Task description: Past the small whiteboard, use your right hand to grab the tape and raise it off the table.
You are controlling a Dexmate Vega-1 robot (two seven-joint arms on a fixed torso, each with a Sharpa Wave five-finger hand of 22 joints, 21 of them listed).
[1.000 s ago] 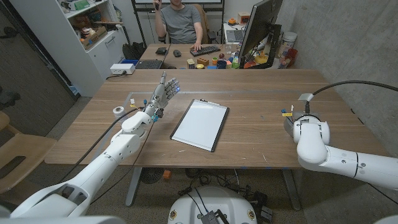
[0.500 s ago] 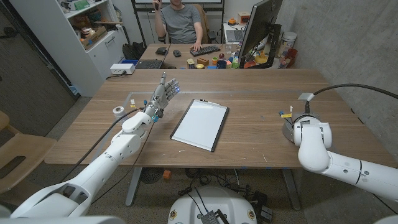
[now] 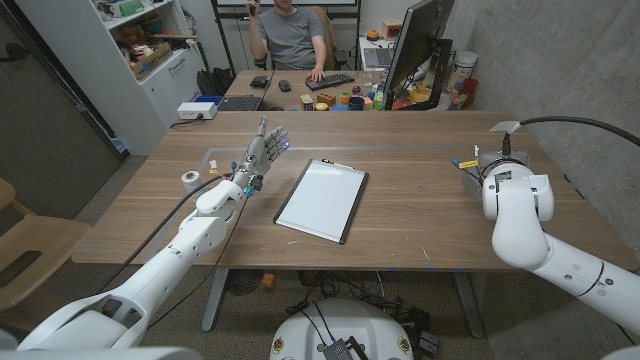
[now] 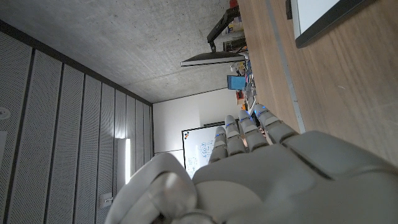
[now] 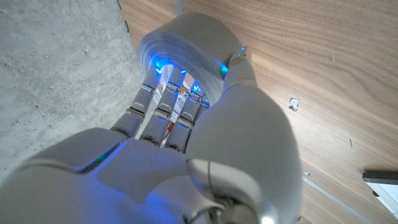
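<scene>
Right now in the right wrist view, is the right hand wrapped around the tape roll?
Yes, the right hand has its fingers curled round the grey tape roll, above the wooden table.

Small whiteboard (image 3: 322, 200) sits mid-table (image 3: 400, 230), slightly angled. Left hand (image 3: 262, 150) is just left of its far end, tape (image 3: 189, 177) further left near the table's left edge. Right hand (image 3: 480, 165) is well right of the whiteboard near the right edge; a person (image 3: 290, 35) sits far behind the table.
</scene>
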